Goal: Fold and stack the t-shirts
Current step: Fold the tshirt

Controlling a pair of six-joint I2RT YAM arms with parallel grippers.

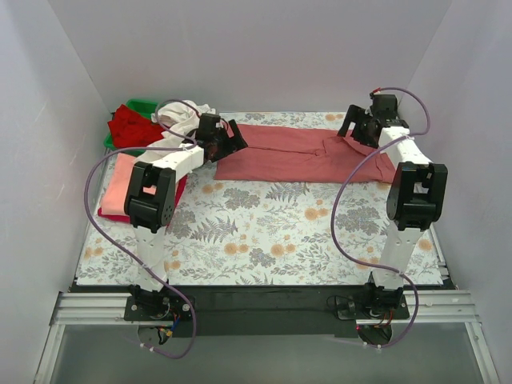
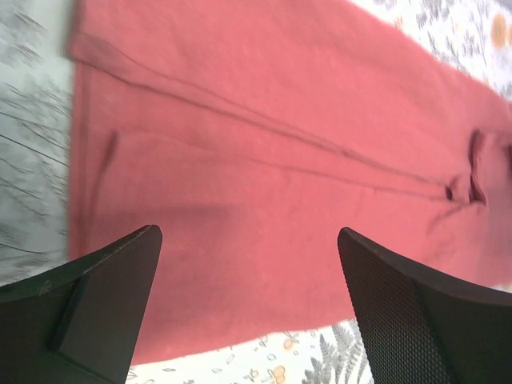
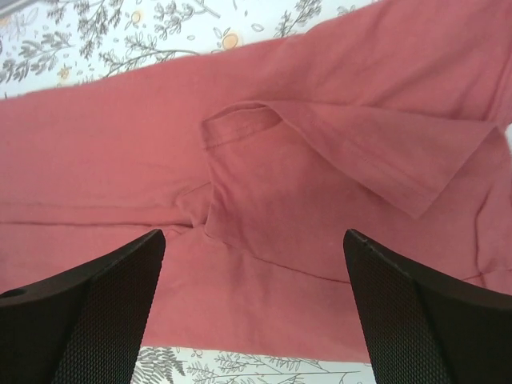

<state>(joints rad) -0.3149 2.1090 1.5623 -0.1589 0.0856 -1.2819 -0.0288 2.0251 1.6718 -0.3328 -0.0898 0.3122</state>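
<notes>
Left tool (image 2: 248, 232) wide apart over dusty-rose t-shirt (image 2: 264, 144), shirt's far end off-frame.

Four t-shirts are in view on or beside the floral counter (image 1: 264, 232): one dusty-rose t-shirt (image 1: 288, 152), one salmon-pink t-shirt (image 1: 120, 182), one red t-shirt (image 1: 132, 126) and one cream-white t-shirt (image 1: 180, 114), along with a single green bin (image 1: 146, 104). A crimson strip (image 1: 181, 190) under the salmon-pink one could be a fifth garment, though that cannot be told. Two arms, the left arm (image 1: 152, 192) and the right arm (image 1: 416, 192), carry one gripper each, the left gripper (image 1: 232, 141) and the right gripper (image 1: 352, 128), and there are two purple cables (image 1: 94, 210).
</notes>
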